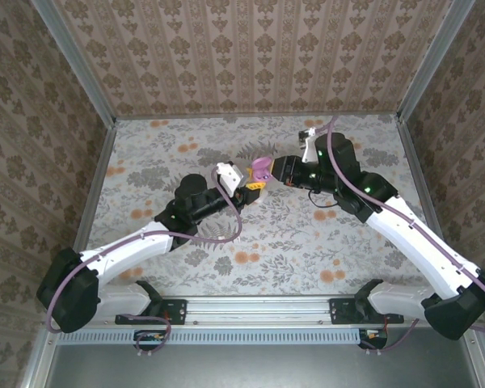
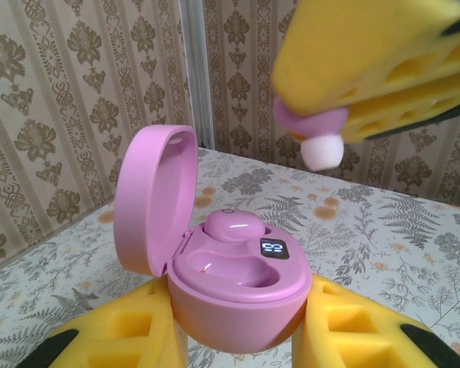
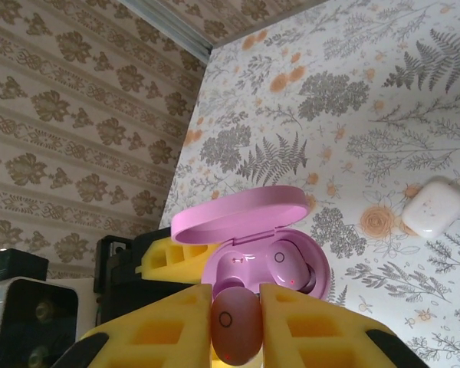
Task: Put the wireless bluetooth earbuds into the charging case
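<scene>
Left gripper [image 2: 238, 341] is closed narrow on the charging case [image 2: 238, 299], yellow fingers [image 2: 119, 333] clamping its lower body from both sides. The case is pink and held clear of the tabletop [image 1: 145, 153], over the middle and a bit toward the far edge. It sits upright with the lid [image 2: 149, 199] swung open. One earbud [image 2: 234, 226] is seated in a well inside, next to a small lit display [image 2: 272, 247]. The other well looks vacant.

Right gripper [image 3: 236, 322] is pinched on the second earbud [image 3: 236, 326], pink with a white tip. In the left wrist view this earbud [image 2: 316, 134] hangs above the open case, not touching it, off to the side away from the lid. From the top the two grippers meet nose to nose, left gripper [image 1: 246, 184] and right gripper [image 1: 276, 171], with the case [image 1: 262, 168] between them.

A small white case [image 3: 435, 208] lies shut on the tabletop, well apart from both grippers.
</scene>
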### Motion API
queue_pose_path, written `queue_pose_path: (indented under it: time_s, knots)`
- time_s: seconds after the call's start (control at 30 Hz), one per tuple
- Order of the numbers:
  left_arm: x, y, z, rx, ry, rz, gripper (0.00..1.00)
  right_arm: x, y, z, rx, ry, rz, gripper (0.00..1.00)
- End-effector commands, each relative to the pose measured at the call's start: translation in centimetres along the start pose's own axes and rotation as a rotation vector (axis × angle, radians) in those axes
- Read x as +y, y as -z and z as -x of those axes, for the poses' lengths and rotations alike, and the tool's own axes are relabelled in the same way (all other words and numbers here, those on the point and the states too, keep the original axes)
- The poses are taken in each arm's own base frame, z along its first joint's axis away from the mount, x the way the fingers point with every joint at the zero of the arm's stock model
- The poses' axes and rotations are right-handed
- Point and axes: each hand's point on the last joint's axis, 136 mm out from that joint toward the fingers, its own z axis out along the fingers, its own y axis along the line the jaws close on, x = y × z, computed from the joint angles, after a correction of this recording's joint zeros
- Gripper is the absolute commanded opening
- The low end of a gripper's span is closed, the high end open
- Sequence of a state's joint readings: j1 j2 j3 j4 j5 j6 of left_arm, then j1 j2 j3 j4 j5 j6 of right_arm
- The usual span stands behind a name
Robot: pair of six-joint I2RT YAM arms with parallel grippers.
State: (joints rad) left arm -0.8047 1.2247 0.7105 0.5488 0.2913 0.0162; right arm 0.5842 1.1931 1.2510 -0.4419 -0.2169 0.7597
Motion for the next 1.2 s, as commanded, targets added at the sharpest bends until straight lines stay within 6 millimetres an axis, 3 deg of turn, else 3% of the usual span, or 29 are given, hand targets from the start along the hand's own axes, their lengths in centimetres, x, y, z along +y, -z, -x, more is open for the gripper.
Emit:
queue_pose_path:
  time_s: [0.0,0.37,1.17]
  knots:
    - [-0.4,-0.3,2.5,-0.070,-0.037,-0.016,0.30,1.7,0.2,1.2,-0.037,0.024,0.036,0.22]
    - [-0.4,-0.3,2.7,-0.073,-0.039,-0.011,0.30,2.3,-0.7,0.8,-0.020,0.061,0.016,0.23]
    - [-0.3,-0.2,2.9,-0.081,-0.035,-0.005,0.30,1.2,-2.5,-0.9,0.018,0.117,-0.079,0.22]
